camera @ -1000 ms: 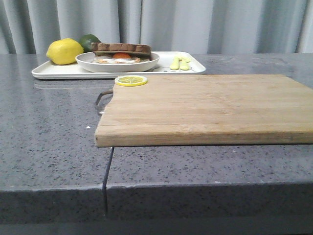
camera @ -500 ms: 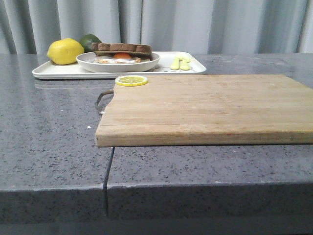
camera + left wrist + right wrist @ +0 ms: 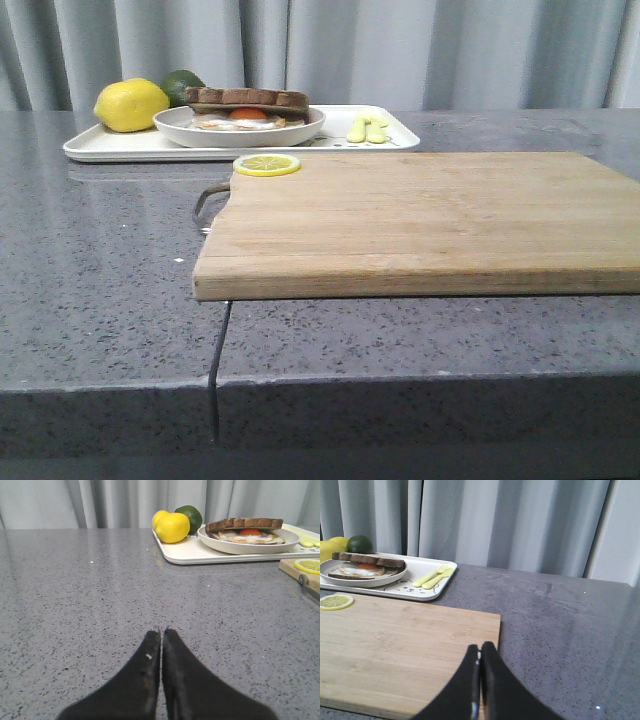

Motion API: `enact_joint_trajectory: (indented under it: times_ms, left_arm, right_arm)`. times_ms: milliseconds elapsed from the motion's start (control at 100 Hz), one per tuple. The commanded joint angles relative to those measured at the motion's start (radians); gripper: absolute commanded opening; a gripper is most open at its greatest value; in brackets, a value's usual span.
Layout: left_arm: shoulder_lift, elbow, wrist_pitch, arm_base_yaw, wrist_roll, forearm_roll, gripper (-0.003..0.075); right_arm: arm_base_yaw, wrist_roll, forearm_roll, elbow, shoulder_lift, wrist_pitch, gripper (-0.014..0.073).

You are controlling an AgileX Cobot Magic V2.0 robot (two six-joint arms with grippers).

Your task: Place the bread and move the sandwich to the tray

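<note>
Looking done: sandwich (image 3: 244,110) sitting on tray (image 3: 110,145) w/ bread on top. Both grippers' fingers (image 3: 161,680) (image 3: 479,680) pressed together, holding nothing; nothing left but idling.

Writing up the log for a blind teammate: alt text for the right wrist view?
The right gripper is shut and empty above the near corner of a cutting board. Beyond it a white tray holds a plate with the egg sandwich, a yellow-green fork and knife, a lemon and a lime; a lemon slice lies on the board.
</note>
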Motion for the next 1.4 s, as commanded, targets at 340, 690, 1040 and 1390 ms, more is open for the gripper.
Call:
enact_joint_trajectory:
  times_ms: [340,690,1040,1390]
  left_arm:
    - [-0.033,0.013,-0.078,-0.010,-0.010,-0.009,-0.0019]
    - [-0.033,0.013,-0.078,-0.010,-0.010,-0.009,-0.0019]
    - [-0.033,0.013,-0.078,-0.010,-0.010,-0.009,-0.0019]
    - [-0.033,0.013,-0.078,-0.010,-0.010,-0.009,-0.0019]
  right_arm:
    - [-0.006,-0.011,-0.013,-0.024,-0.016,-0.071,-0.0067]
    - [-0.006,0.007,-0.026,0.031,-0.016,-0.098,-0.0067]
    - [-0.020,0.015,-0.034,0.212,-0.016,-0.230,-0.0067]
    - [-0.050,0.015,-0.004,0.310,-0.017,-0.327,-0.0067]
